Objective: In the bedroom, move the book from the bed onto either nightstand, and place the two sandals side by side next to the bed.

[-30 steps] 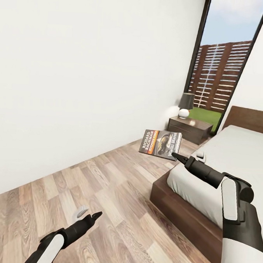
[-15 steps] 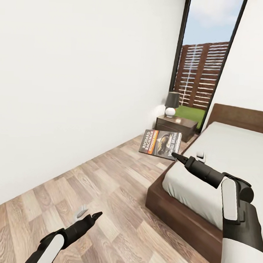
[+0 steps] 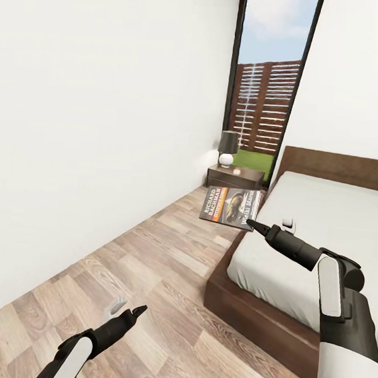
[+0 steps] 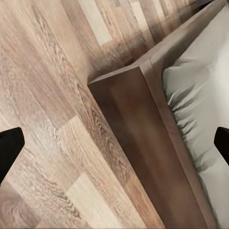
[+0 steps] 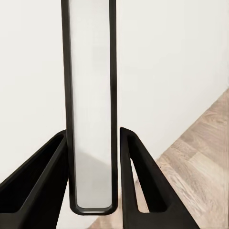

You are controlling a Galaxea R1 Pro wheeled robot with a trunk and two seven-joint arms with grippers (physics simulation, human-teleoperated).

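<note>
Head view: right tool [image 3: 253,225] pinching book [image 3: 231,207]; left tool [image 3: 127,310] spread; lamp [image 3: 228,148] on nightstand [image 3: 235,177]

Open wooden floor [image 3: 167,277] runs as a lane between the white wall [image 3: 103,122] and the bed [image 3: 320,230], narrowing toward the far end. Lane closed there by the nightstand [image 3: 235,177], which sits against the window wall just beside the bed's headboard [image 3: 336,164]. A lamp [image 3: 228,148] takes the nightstand's wall-side half; a small white object sits beside it, toward the bed. Bed frame corner [image 4: 124,109] juts into the lane, near the left claw [image 3: 126,311]. Mattress surface is broad and flat. The book [image 3: 231,207], clamped in the right claw [image 3: 253,224], hangs over the floor by the bed edge, well short of the nightstand.
</note>
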